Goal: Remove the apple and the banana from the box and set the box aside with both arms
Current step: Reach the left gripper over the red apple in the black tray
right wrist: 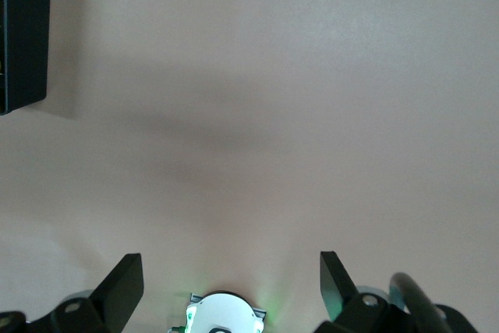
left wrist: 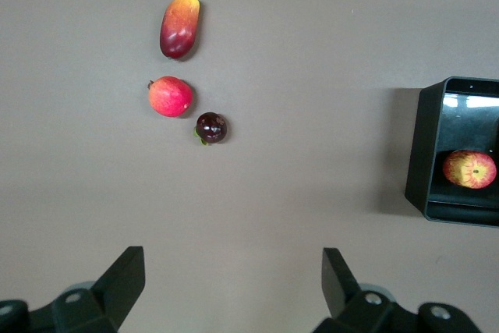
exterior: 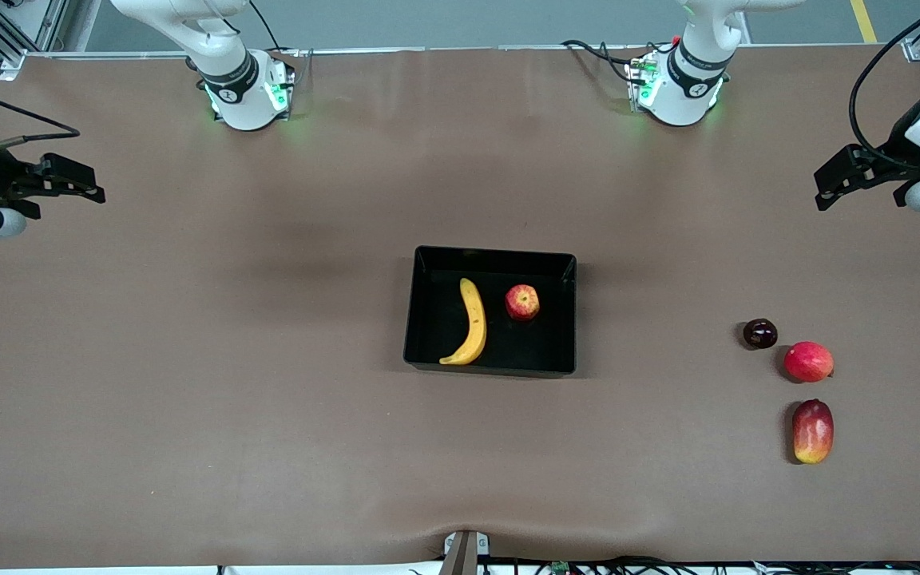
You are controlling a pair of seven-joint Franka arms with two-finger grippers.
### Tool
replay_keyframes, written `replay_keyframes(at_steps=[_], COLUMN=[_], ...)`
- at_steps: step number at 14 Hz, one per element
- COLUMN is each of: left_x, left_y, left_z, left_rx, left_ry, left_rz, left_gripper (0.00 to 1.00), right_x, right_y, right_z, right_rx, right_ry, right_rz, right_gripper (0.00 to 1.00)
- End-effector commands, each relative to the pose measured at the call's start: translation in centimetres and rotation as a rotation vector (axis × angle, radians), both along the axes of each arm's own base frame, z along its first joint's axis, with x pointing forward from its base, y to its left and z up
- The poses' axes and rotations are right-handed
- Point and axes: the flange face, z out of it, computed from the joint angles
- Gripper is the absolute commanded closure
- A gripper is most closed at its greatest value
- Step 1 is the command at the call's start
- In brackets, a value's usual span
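The box [exterior: 492, 254], a shallow glossy black tray, lies mid-table. In it rest the fruits: a curved yellow banana [exterior: 472, 322] and, beside it, a small red apple [exterior: 522, 303] with yellowish streaks. My left gripper [exterior: 827, 188] hangs open over bare mat at the left arm's end of the table, and nothing is between its fingers. In the left wrist view this gripper [left wrist: 232, 271] faces the mat, with the box [left wrist: 425, 146] and apple [left wrist: 469, 169] at the frame's edge. My right gripper [exterior: 91, 184] waits open and empty over the right arm's end; the right wrist view shows it [right wrist: 231, 271] and a corner of the box [right wrist: 23, 37].
Toward the left arm's end lie a dark purple round fruit [exterior: 759, 333], a round red fruit [exterior: 808, 362] and an oblong red-yellow mango [exterior: 812, 431], each nearer the front camera than the one before. The arm bases [exterior: 248, 92] [exterior: 677, 88] stand along the table's back edge.
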Motion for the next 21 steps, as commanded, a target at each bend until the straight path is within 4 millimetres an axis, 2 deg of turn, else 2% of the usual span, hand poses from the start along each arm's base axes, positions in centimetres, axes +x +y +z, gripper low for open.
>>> replay_keyframes(at_steps=[1, 5, 6, 7, 11, 13, 15, 16, 17, 18, 19, 21], left_x=[0.3, 0.3, 0.9, 1.7, 3.3, 3.8, 4.3, 3.8, 3.8, 4.1, 3.4, 3.0], left_y=[0.2, -0.7, -1.3, -2.9, -11.2, -17.2, -21.9, -25.4, -27.6, -28.7, -31.2, -33.4], left_z=[0.6, 0.4, -0.3, -0.9, -6.5, -9.6, -13.1, -15.3, -17.6, -19.5, -21.6, -25.5], left_rx=[0.005, 0.012, 0.01, 0.003, 0.003, -0.023, -0.032, -0.037, -0.047, -0.055, -0.055, -0.036], left_ry=[-0.01, -0.008, 0.005, 0.011, 0.077, 0.057, 0.039, 0.039, 0.038, 0.035, 0.033, 0.038], left_rz=[-0.015, -0.011, -0.03, -0.05, -0.079, -0.051, 0.019, 0.019, 0.049, 0.102, 0.133, 0.167], left_gripper=[0.0, 0.0, 0.0, 0.0, 0.0, 0.0, 0.0, 0.0, 0.0, 0.0, 0.0, 0.0], right_x=[-0.1, -0.2, -0.1, -0.1, -0.3, -0.2, -0.2, -0.2, -0.2, -0.2, -0.2, -0.2], right_y=[0.1, 0.3, 0.3, 0.4, 0.3, 0.2, 0.3, 0.3, 0.3, 0.1, 0.1, 0.3], right_z=[0.0, -0.1, -0.2, -0.2, -0.2, -0.2, -0.3, -0.3, -0.3, -0.4, -0.4, -0.4], right_rx=[-0.011, -0.01, -0.011, -0.011, -0.01, -0.01, -0.007, -0.007, -0.007, -0.007, -0.007, -0.007], right_ry=[0.008, 0.017, 0.016, 0.017, 0.024, 0.022, 0.023, 0.023, 0.025, 0.027, 0.028, 0.028], right_rz=[0.0, 0.004, 0.003, 0.005, 0.004, 0.002, 0.004, 0.004, 0.002, -0.001, -0.001, 0.002], right_gripper=[0.0, 0.0, 0.0, 0.0, 0.0, 0.0, 0.0, 0.0, 0.0, 0.0, 0.0, 0.0])
